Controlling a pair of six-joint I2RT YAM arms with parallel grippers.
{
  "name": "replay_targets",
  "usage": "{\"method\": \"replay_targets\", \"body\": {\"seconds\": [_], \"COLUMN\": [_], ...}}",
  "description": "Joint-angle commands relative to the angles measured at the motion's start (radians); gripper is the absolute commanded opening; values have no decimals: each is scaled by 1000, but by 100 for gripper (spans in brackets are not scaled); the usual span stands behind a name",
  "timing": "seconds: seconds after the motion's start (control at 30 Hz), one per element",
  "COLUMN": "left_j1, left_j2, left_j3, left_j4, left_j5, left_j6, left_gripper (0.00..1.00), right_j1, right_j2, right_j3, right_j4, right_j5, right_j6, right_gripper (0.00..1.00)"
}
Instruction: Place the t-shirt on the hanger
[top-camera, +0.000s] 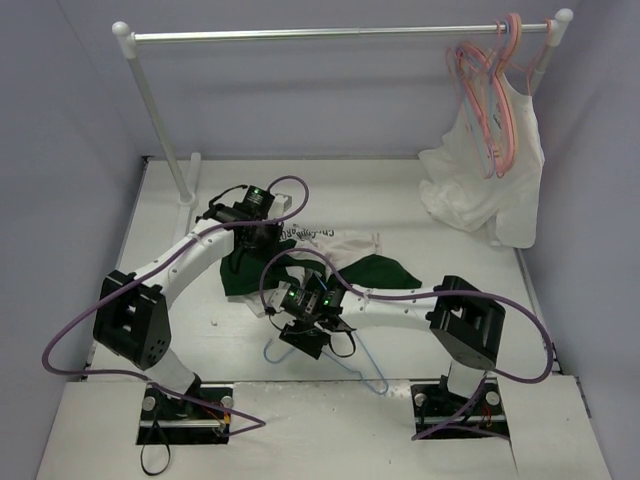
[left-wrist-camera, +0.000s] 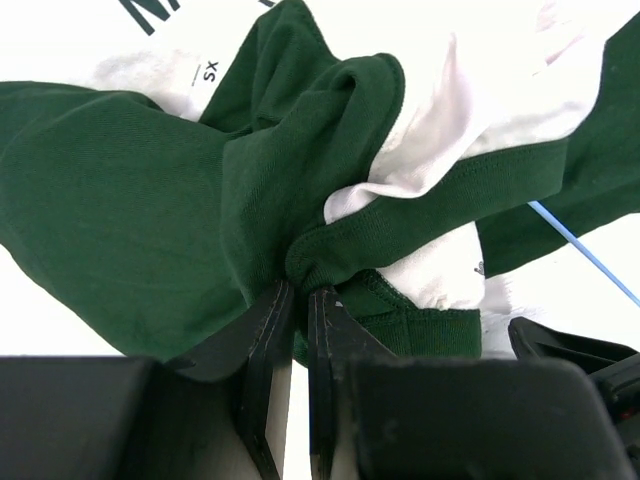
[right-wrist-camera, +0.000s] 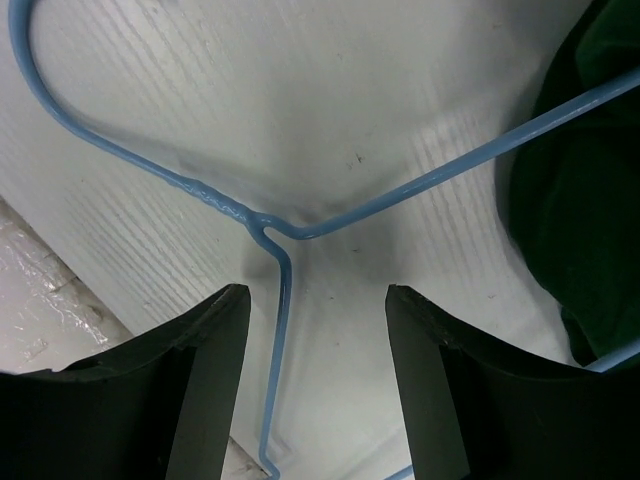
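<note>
— White table (top-camera: 230, 345): t-shirt (left-wrist-camera: 300, 150) bunched mid-table, hanger (right-wrist-camera: 275, 225) flat just beside it, toward the arm bases. What could fail?
— We judge the thin wire may slip aside when the right gripper (right-wrist-camera: 315, 300) closes. Its jaws stand apart and empty, straddling the hanger's neck. Meanwhile the left gripper (left-wrist-camera: 298, 295) is clamped on the t-shirt's green fabric.

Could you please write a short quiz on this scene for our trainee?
1. True or false: the left gripper is shut on green fabric of the t-shirt.
2. Between the open jaws of the right gripper lies: A) nothing; B) the light-blue hanger; C) a sock.
3. Fill in: the pink hangers hang from the ____.
Key: 1 true; 2 B; 3 rail.
</note>
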Motion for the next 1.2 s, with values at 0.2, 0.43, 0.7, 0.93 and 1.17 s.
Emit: {"method": "replay_targets", "body": {"seconds": [0.2, 0.43, 0.7, 0.93, 1.17], "left_j1": [21, 21, 21, 18, 16], "left_j2": [-68, -85, -194, -280, -315], "left_j3": [5, -1, 0, 43, 101], "left_j4": [30, 38, 55, 67, 23], "left_j5": [19, 60, 177, 250, 310], "left_j6": [-14, -3, 54, 86, 121], "left_gripper": [0, 0, 0, 0, 0], "right_j1": [19, 14, -174, -289, -373], "right_j2": [39, -79, -343, -426, -466], "right_j3": [30, 1, -44, -18, -13], "right_j4": [3, 19, 89, 83, 157], "right_j5": [-20, -20, -343, -636, -872], "right_j6": [36, 13, -81, -151, -164], "right_gripper": [31, 0, 0, 0, 0]}}
